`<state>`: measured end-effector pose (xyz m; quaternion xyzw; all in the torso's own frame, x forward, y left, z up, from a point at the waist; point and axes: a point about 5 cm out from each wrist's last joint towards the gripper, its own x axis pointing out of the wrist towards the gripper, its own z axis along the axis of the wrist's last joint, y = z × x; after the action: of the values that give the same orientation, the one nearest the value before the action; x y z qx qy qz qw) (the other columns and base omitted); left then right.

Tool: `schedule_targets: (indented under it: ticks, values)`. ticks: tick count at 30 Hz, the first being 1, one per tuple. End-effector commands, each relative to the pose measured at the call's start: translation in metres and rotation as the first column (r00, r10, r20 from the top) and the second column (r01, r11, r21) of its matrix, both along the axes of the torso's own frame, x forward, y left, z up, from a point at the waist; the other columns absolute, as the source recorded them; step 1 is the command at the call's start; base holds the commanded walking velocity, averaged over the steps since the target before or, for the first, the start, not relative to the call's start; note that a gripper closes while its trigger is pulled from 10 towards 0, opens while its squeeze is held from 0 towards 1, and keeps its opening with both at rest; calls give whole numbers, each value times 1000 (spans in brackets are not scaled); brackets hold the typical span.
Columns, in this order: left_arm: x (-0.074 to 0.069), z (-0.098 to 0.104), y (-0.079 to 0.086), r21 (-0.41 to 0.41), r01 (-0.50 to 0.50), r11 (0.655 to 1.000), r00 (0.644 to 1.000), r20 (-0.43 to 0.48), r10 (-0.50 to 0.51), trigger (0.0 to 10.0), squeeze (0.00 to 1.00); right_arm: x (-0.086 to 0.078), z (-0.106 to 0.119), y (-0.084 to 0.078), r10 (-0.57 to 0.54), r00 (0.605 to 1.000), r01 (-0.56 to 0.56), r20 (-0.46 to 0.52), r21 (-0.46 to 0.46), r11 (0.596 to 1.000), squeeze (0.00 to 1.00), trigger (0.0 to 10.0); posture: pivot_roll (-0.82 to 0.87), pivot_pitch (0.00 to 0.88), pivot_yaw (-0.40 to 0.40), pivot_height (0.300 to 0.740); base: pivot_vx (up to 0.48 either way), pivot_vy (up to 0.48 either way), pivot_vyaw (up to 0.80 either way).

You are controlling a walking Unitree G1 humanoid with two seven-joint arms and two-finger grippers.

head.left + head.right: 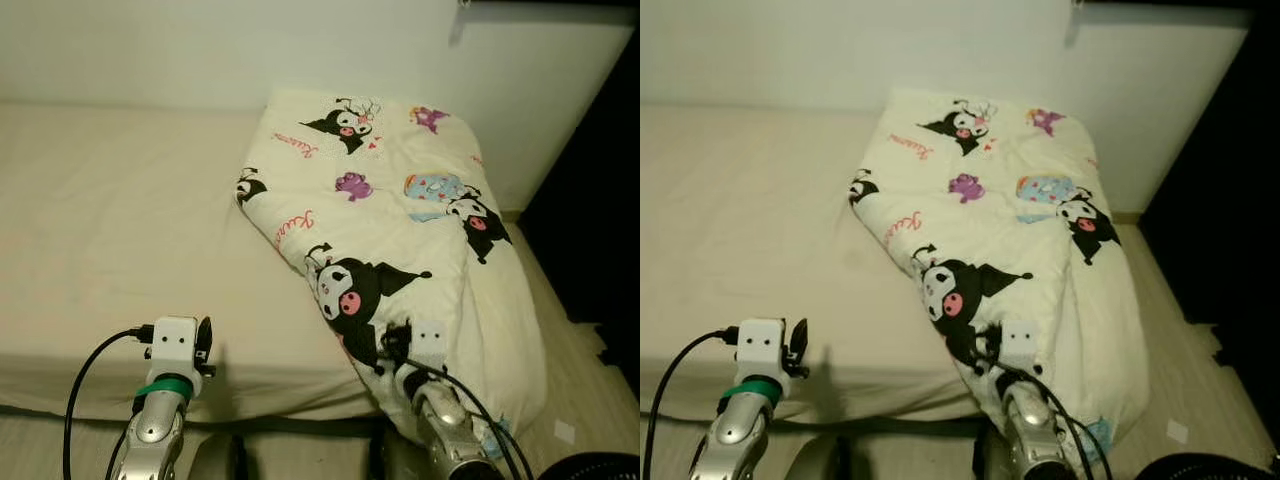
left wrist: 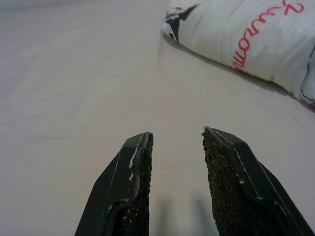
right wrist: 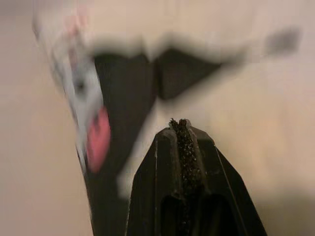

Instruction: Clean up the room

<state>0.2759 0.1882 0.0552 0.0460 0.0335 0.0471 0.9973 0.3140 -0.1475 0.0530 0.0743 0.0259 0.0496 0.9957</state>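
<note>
Right gripper (image 3: pixel 181 129) had its two fingers pressed together, and from the wrist view I could not see any cloth pinched between them; it sat low at about 5 o'clock in my head view, right up against the near edge of the blanket (image 1: pixel 400 200). That blanket, cream with cartoon characters printed on it, lay crumpled along the right part of the bed (image 1: pixel 110 210), running from 12 o'clock by the wall (image 1: pixel 200 50) down to 5 o'clock, where its corner spilled over the mattress edge toward the floor (image 1: pixel 570 400).

My worry was that the closed fingers would only shove the fabric rather than catch it, so any pull would slide off and bunch the blanket further. I also judged the overhanging corner could drag more cloth off the bed if I tugged the wrong way. The cable (image 1: pixel 470 400) trailing from that arm lay against the blanket and could snag a fold.

Left gripper (image 2: pixel 177 145) hovered with its fingers apart above the bare sheet at 7 o'clock, well apart from the blanket's left edge, which showed at the far side of its wrist view. Its own black cable (image 1: pixel 85 390) looped out to the side. At 3 o'clock the room was dark, and I could not make out what stood there.
</note>
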Motion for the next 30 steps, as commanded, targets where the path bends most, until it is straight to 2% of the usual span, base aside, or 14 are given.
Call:
schedule_targets:
  ticks: [1,4,7,8,12,17,20,22,24,25,30]
  values:
    - [-5,-1,5,3,-10,1000,1000,2,10,10000,0,0,4,0,-5,1000,4,30,28,1000,0,10000,20,8,45,606,0,0,0]
    - [-6,5,7,-7,25,1000,999,37,-24,10000,0,21,34,-16,-98,988,91,121,64,994,0,10000,23,23,48,606,0,0,0]
    - [-8,13,3,12,120,993,991,63,-121,10000,0,39,52,-41,-195,975,192,105,37,981,0,10000,28,38,53,606,0,0,0]
    - [-8,15,1,33,151,988,986,65,-153,10000,0,44,54,-49,-223,971,223,85,4,975,0,10000,36,51,56,606,0,0,0]
    - [-10,19,-1,71,179,981,980,74,-184,10000,0,48,57,-60,-253,966,254,51,-14,967,0,10000,58,74,60,606,0,0,0]
    - [-15,39,5,171,223,960,962,123,-245,10000,0,53,62,-86,-342,939,339,-24,-88,937,0,10000,126,112,69,606,0,0,0]
    - [-16,44,11,178,216,960,962,132,-241,10000,0,53,64,-91,-374,927,369,-32,-109,923,0,10000,141,115,76,606,0,0,0]
    - [-19,51,22,180,200,963,964,140,-226,10000,0,53,66,-99,-429,902,420,-36,-150,895,0,10000,159,118,83,606,0,0,0]
    - [-19,51,22,180,200,963,964,140,-226,10000,0,53,66,-99,-429,902,420,-36,-150,895,0,10000,159,118,83,606,0,0,0]
    - [-20,55,30,182,200,963,964,140,-227,10000,0,53,70,-106,-479,877,467,-38,-171,868,0,10000,178,120,78,606,0,0,0]
    - [-22,60,32,189,205,960,962,140,-233,10000,0,53,67,-107,-478,877,455,-50,-236,859,0,10000,197,117,70,606,0,0,0]
